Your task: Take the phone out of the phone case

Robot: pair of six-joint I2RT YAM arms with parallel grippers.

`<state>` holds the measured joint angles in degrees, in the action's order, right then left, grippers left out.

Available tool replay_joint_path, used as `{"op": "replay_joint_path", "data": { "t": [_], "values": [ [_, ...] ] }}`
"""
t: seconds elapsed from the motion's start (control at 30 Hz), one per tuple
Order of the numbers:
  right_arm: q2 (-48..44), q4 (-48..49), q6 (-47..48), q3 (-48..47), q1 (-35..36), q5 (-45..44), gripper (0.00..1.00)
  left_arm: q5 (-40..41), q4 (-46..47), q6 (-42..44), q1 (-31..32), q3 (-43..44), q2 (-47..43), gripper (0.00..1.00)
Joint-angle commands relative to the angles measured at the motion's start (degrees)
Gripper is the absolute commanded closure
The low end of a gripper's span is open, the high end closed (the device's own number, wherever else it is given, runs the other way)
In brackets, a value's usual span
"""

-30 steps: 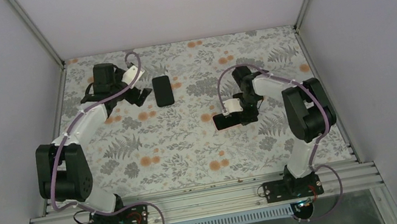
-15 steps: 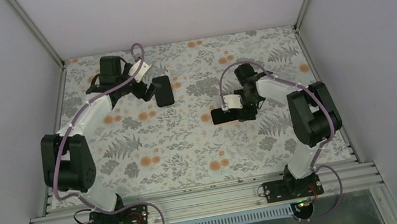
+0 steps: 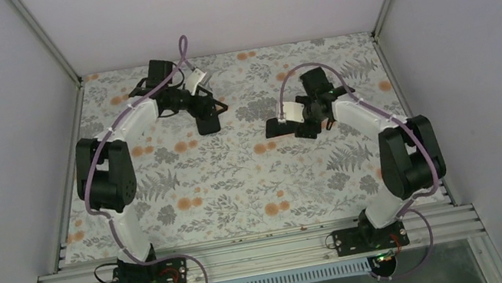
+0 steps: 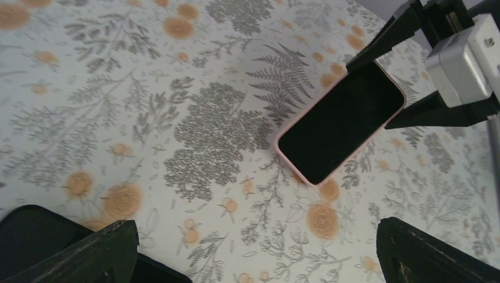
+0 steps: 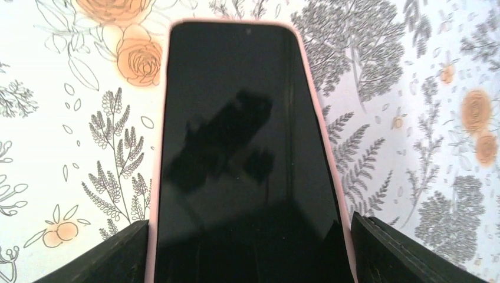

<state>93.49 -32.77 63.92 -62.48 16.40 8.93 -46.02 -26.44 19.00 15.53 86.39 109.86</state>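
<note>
The phone [image 5: 242, 147] has a black screen and sits in a pink phone case [image 5: 158, 177]. My right gripper [image 5: 247, 236] is shut on the case's two long sides near one end. In the top view the cased phone [image 3: 277, 127] sticks out leftward from the right gripper [image 3: 298, 125]. The left wrist view shows the same phone [image 4: 342, 121] diagonally, ahead of my left gripper [image 4: 259, 259]. That gripper is open with only tablecloth between its fingers, and it hovers at the table's back [image 3: 205, 109].
A flat black rectangular slab [image 3: 208, 123] lies on the flowered tablecloth [image 3: 239, 182] just under the left gripper, and its corner shows by the left finger [image 4: 35, 236]. White walls close the table at the back and sides.
The left arm has swung right, bringing its gripper over the black slab. The right gripper has carried the cased phone toward the back of the table.
</note>
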Motion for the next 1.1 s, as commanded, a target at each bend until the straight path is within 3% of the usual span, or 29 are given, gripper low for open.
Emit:
{"op": "replay_joint_path", "data": {
  "t": [0.0, 0.33, 0.43, 0.53, 0.6, 0.8, 1.07],
  "values": [
    [-4.18, 2.72, -1.99, -0.54, -0.28, 3.33, 0.28, -6.26, -2.10, -3.06, 0.78, 2.20, 1.43, 0.00],
    [-1.63, -1.03, -1.34, 0.61, -0.84, 3.58, 0.27, -7.92, -3.08, -3.08, 2.03, 2.91, 3.83, 0.00],
    [-0.26, 0.50, -1.43, 1.83, -1.69, 3.74, 0.20, -7.93, -3.10, -2.88, 2.03, 2.61, 3.38, 0.00],
    [-0.42, 0.75, -0.60, 1.35, -3.04, 6.40, 0.04, -7.56, -3.47, -2.54, 2.05, 2.82, 3.15, 0.00],
    [-0.06, -0.65, 2.62, 0.82, -3.13, 7.00, 0.00, -7.22, -3.64, -2.23, 1.98, 3.13, 3.24, 0.00],
    [9.86, -10.25, 6.05, -11.22, -2.87, 8.65, 0.00, -6.35, -3.31, -1.68, 2.01, 4.05, 2.80, 0.00],
    [20.47, -16.38, 6.75, -23.93, -0.47, 9.61, 0.00, 1.97, -5.91, 2.78, 2.03, 4.80, -0.09, 0.00]
  ]
}}
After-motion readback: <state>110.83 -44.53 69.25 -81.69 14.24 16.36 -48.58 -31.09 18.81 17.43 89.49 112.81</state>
